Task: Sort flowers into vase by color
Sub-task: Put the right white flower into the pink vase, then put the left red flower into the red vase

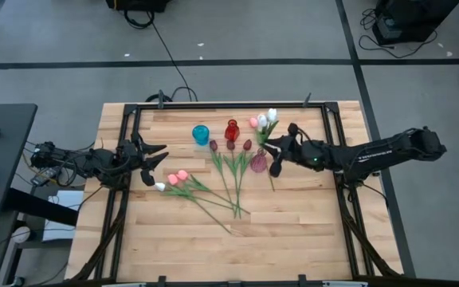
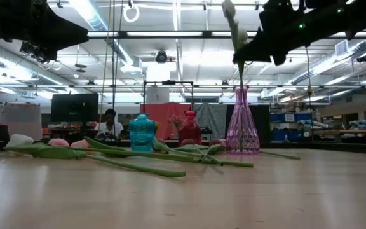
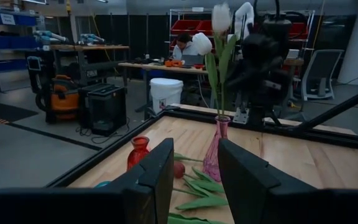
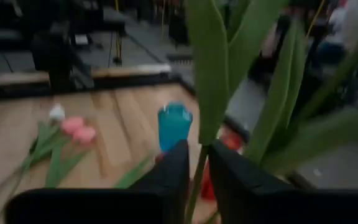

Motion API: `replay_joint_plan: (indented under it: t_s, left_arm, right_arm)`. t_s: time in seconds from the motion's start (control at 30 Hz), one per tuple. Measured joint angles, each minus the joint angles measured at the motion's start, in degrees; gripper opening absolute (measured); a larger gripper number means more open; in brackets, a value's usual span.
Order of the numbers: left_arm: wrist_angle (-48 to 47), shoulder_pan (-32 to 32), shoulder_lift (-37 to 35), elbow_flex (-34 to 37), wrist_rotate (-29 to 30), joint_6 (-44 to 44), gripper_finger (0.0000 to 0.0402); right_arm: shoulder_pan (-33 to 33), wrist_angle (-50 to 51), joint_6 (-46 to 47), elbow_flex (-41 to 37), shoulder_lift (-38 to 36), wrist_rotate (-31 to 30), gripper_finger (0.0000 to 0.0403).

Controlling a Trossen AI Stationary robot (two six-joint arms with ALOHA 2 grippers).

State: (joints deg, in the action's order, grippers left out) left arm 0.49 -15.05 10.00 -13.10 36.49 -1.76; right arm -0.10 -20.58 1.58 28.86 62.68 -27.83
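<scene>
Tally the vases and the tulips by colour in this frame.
Blue vase: 1
Red vase: 1
Pink vase: 1
Pink tulips: 3
Dark red tulips: 3
White tulips: 3
Total: 3 vases, 9 tulips, 12 things.

In the right wrist view, the leaves (image 4: 229, 68) blur and run off the edge, hiding most of the red vase (image 4: 225, 146). In the low view, the white tulip (image 2: 232, 19) is cut off above. The person (image 2: 109, 122) behind the surface is seated at a desk.
</scene>
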Motion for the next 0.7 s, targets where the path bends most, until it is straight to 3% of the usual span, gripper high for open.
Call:
replay_joint_plan:
  t_s: [0.23,0.37,0.5,0.7]
  left_arm:
    - [-0.3,0.0,0.0,0.02,-0.01,-0.06,0.0131]
    - [-0.33,0.0,0.0,0.02,-0.01,-0.21,0.0131]
    - [-0.33,0.0,0.0,0.02,0.0,-0.42,0.0131]
    - [-0.33,0.0,0.01,0.02,-0.01,-0.44,0.0131]
  right_arm:
    - [0.35,11.06,7.37,0.0,-4.44,0.93,0.0153]
    - [0.33,17.7,12.36,0.0,-7.18,5.03,0.018]
    - [0.35,25.21,18.24,0.55,-9.55,8.91,0.0196]
    - [0.33,46.03,27.72,6.67,-10.21,8.56,0.0199]
